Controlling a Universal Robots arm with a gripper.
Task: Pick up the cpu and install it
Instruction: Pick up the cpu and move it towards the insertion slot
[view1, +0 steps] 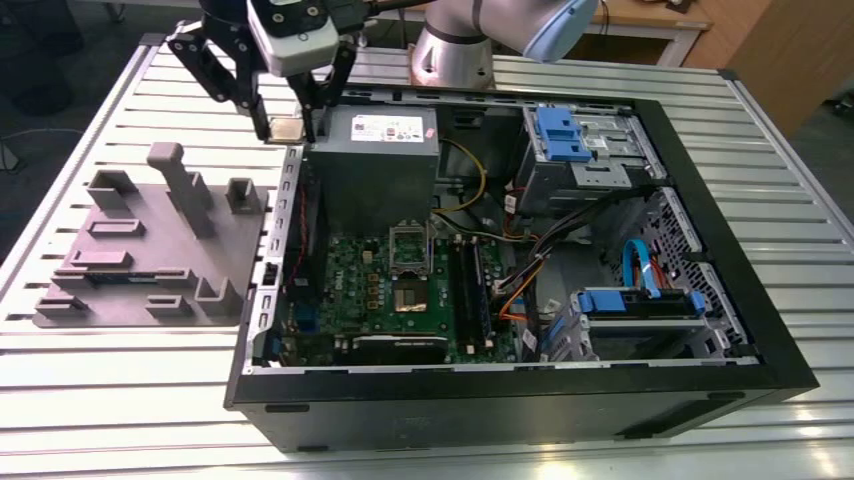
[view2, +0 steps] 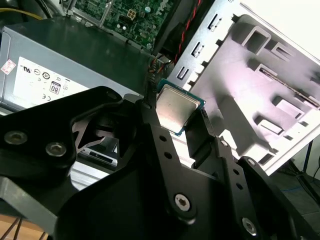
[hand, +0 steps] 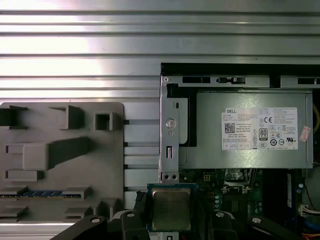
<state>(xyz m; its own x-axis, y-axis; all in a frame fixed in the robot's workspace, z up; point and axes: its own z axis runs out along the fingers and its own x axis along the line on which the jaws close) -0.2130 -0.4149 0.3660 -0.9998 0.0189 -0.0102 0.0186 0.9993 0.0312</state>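
Observation:
The cpu (view1: 283, 128) is a small square chip with a dull silver top and a green rim. It hangs in the air between the black fingers of my gripper (view1: 283, 131), which is shut on its edges. In the exterior view it is high over the open computer case's far corner on the exterior view's left, beside the grey power supply box (view1: 376, 150). Both wrist views show the cpu (view2: 172, 109) (hand: 171, 209) clamped between the fingers. The green motherboard (view1: 400, 290) lies flat inside the case, well below and nearer the camera than the chip.
A grey moulded fixture plate (view1: 147, 250) with upright posts lies on the slatted metal table on the exterior view's left of the case (view1: 534, 400). A memory stick (hand: 45, 194) sits in one of its slots. Cables and blue drive brackets (view1: 574, 135) crowd the case's right half in the exterior view, and the arm's base (view1: 454, 50) stands beyond the case's far edge.

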